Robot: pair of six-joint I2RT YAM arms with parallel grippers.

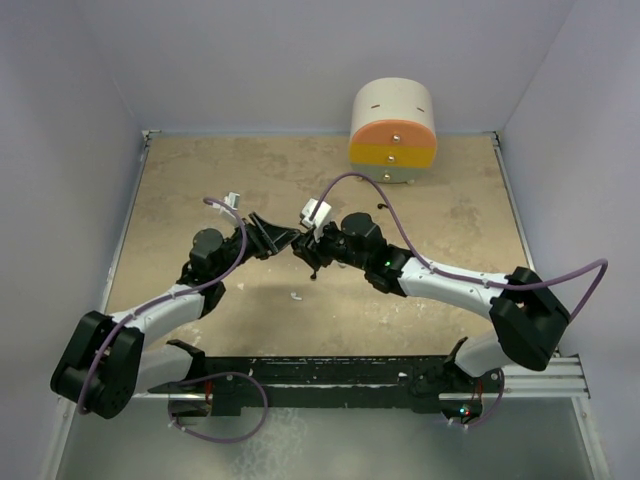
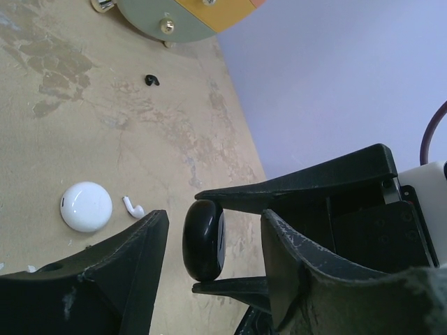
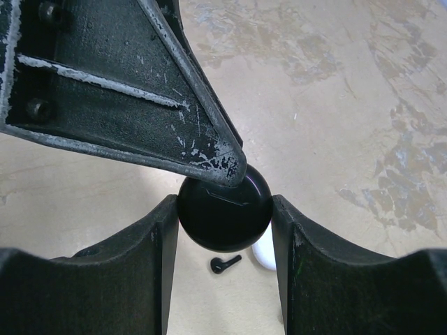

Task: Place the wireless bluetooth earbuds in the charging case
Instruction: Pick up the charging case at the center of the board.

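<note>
A round black charging case [image 3: 223, 209] is clamped edgewise between my right gripper's [image 3: 223, 206] two fingers, above the table. In the left wrist view the case [image 2: 204, 239] stands on edge, pinched by the right fingers above and below it. My left gripper [image 2: 215, 227] is open around it, with gaps on both sides. One left finger reaches over the case in the right wrist view. The two grippers meet mid-table, left [image 1: 283, 240] and right [image 1: 310, 248]. A black earbud [image 3: 225, 263] lies on the table below the case. A white earbud [image 2: 133, 206] lies beside the white round case [image 2: 86, 206]. Another black earbud [image 2: 151, 80] lies farther off.
A rounded drawer unit with orange and yellow fronts [image 1: 392, 125] stands at the back edge and also shows in the left wrist view [image 2: 188, 14]. Purple walls enclose the table. A small white piece [image 1: 296, 296] lies on the table nearer than the grippers.
</note>
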